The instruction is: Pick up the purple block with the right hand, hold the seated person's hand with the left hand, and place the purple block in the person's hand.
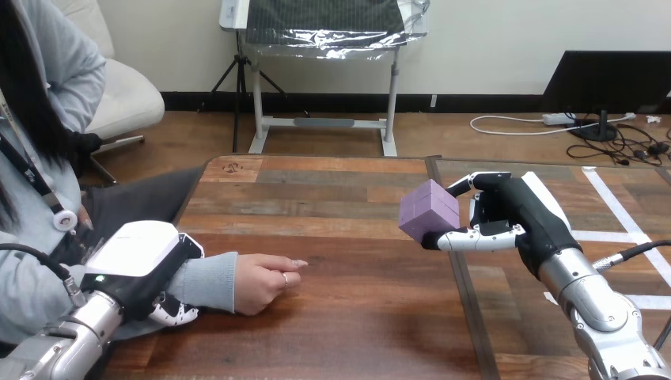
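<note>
Mid-carry: gripping purple block (429, 210) in right hand (518, 212), clasping the person's wrist (210, 281) with left hand (142, 249). Next: across to the person's hand (265, 283) — loosely closed, needs opening.

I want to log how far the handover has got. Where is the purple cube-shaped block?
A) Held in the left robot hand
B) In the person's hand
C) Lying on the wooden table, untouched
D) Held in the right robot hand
D: the right robot hand has its fingers and thumb curled round the purple cube-shaped block, while the person's hand rests on the wooden table with no block in it.
</note>
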